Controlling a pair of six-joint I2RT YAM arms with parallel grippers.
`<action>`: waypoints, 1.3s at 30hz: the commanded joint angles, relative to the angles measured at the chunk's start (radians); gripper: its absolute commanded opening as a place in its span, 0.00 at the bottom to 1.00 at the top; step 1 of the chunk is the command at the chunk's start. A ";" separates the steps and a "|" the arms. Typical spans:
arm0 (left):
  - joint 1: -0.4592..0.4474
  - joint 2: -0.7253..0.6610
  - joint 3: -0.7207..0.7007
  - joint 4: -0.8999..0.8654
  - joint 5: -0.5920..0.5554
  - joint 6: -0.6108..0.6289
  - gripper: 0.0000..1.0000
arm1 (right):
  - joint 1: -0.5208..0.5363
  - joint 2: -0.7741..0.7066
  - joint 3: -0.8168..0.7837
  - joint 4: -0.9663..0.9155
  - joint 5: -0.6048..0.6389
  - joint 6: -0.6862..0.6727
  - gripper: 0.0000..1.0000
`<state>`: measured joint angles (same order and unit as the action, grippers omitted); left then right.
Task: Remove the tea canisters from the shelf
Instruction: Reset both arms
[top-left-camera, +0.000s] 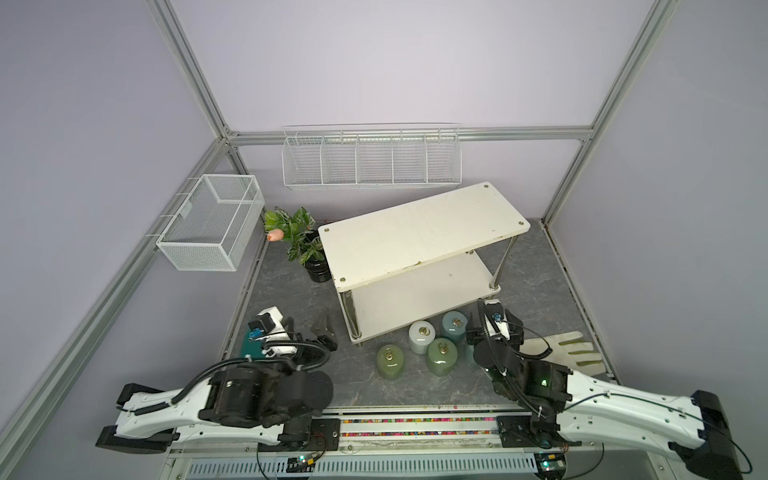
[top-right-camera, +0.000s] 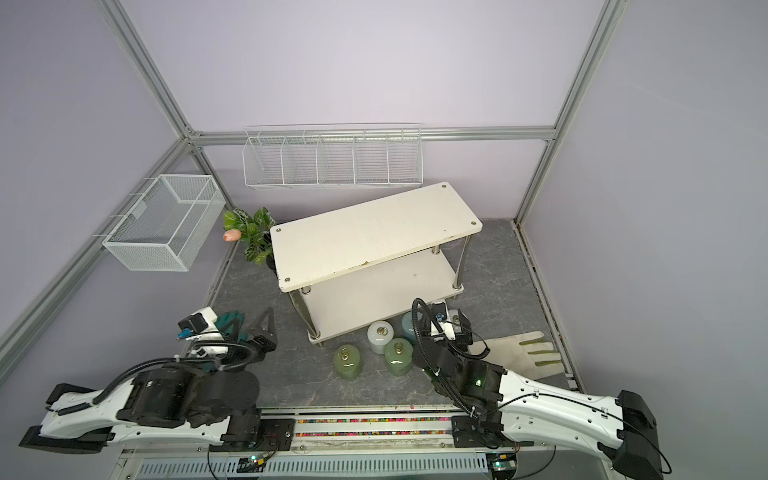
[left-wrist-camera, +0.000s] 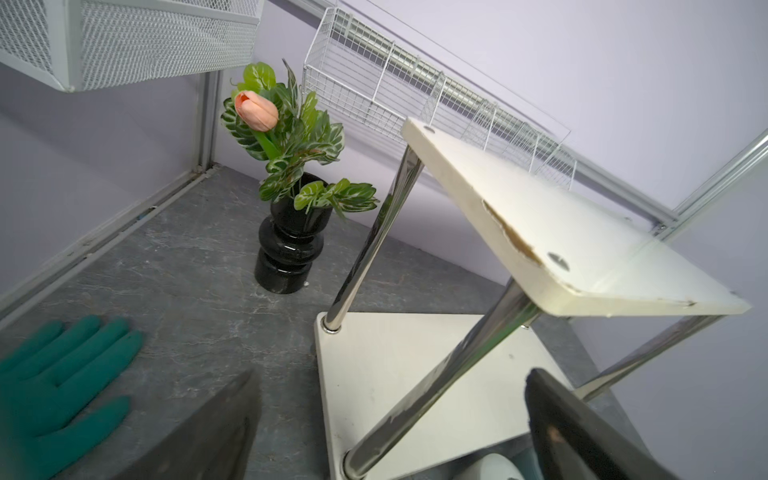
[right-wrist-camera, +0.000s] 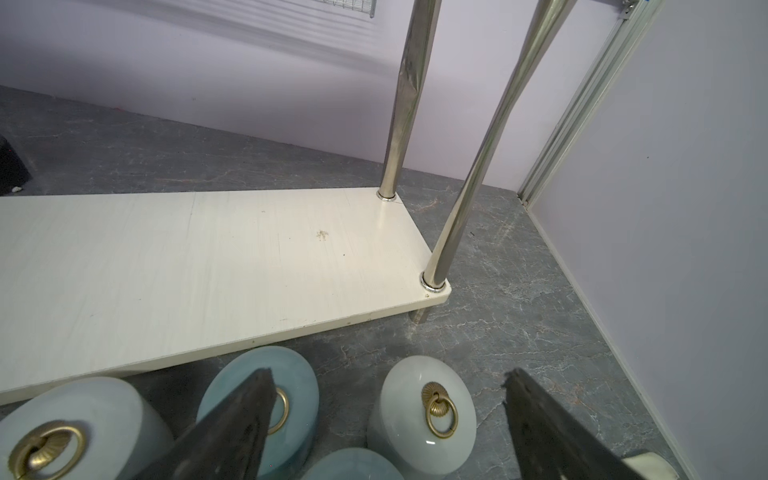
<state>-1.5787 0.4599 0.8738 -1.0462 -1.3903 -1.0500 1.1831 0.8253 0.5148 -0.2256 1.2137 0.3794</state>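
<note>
The cream-white two-tier shelf (top-left-camera: 419, 226) (top-right-camera: 374, 232) stands at an angle at the back, and both its boards (right-wrist-camera: 187, 257) (left-wrist-camera: 399, 374) are bare. Several tea canisters stand on the floor before its front edge: white (top-left-camera: 422, 336), pale blue (top-left-camera: 454, 326), and two olive green ones (top-left-camera: 441, 356) (top-left-camera: 390, 361). My right gripper (right-wrist-camera: 388, 374) (top-left-camera: 494, 332) hangs open over another white canister (right-wrist-camera: 422, 411), which stands between the fingers untouched, with pale blue ones (right-wrist-camera: 299, 386) (right-wrist-camera: 353, 465) beside it. My left gripper (left-wrist-camera: 392, 374) (top-left-camera: 322, 328) is open and empty near the shelf's left front leg (left-wrist-camera: 449, 374).
A black vase with a leafy plant (top-left-camera: 318, 266) stands left of the shelf. Wire baskets (top-left-camera: 212, 224) (top-left-camera: 370, 160) hang on the left and back walls. A green glove (left-wrist-camera: 54, 382) lies by the left gripper, a cream glove (top-left-camera: 569, 347) at the right.
</note>
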 joint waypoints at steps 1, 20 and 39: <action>-0.005 -0.149 -0.018 0.456 -0.046 0.733 1.00 | -0.008 0.011 0.027 0.032 -0.002 -0.011 0.89; -0.004 -0.130 0.243 0.840 0.025 1.422 1.00 | -0.032 -0.011 0.060 0.078 0.004 -0.124 0.89; 0.136 0.331 0.588 0.846 0.250 1.453 1.00 | -0.036 0.019 0.102 0.086 -0.023 -0.158 0.89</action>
<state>-1.5021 0.7551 1.3735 -0.1200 -1.2304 0.4541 1.1526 0.8528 0.5915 -0.1558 1.1873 0.2333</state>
